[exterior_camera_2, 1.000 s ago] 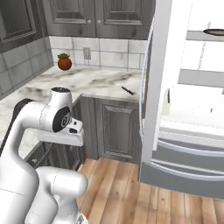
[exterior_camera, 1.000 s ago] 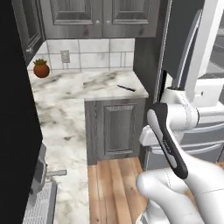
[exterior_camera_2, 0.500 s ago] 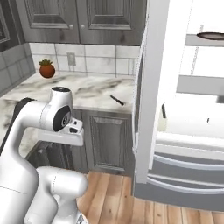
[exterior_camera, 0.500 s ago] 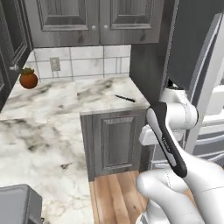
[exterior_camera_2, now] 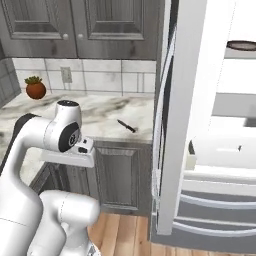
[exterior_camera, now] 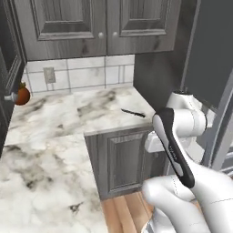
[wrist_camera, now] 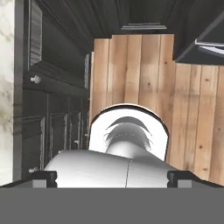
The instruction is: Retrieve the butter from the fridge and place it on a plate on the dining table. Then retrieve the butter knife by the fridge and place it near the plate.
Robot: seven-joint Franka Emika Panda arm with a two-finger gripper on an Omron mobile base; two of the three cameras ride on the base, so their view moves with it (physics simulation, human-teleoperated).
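The butter knife (exterior_camera: 133,112) (exterior_camera_2: 126,125), thin and dark, lies flat on the marble counter near its right end, close to the fridge. The fridge (exterior_camera_2: 186,125) stands with its tall grey door swung open, white shelves showing inside. In the left base view the fridge's (exterior_camera: 214,68) dark side rises right of the counter. My arm is folded close above the base. In the hand view my gripper (wrist_camera: 112,177) points down at the wooden floor, fingertips (wrist_camera: 43,177) wide apart and open with nothing between them. The butter, the plate and the dining table are out of view.
A red-brown pot with a green plant (exterior_camera: 22,95) (exterior_camera_2: 36,89) sits at the counter's far left by the tiled wall. Dark grey wall cabinets hang above, and a base cabinet door (exterior_camera: 123,159) stands under the counter. A dark dish (exterior_camera_2: 242,45) rests on an upper fridge shelf.
The whole picture has shifted: the base has driven closer to the counter, so the counter, knife and fridge look larger. The arm holds the same folded pose and the gripper stays open.
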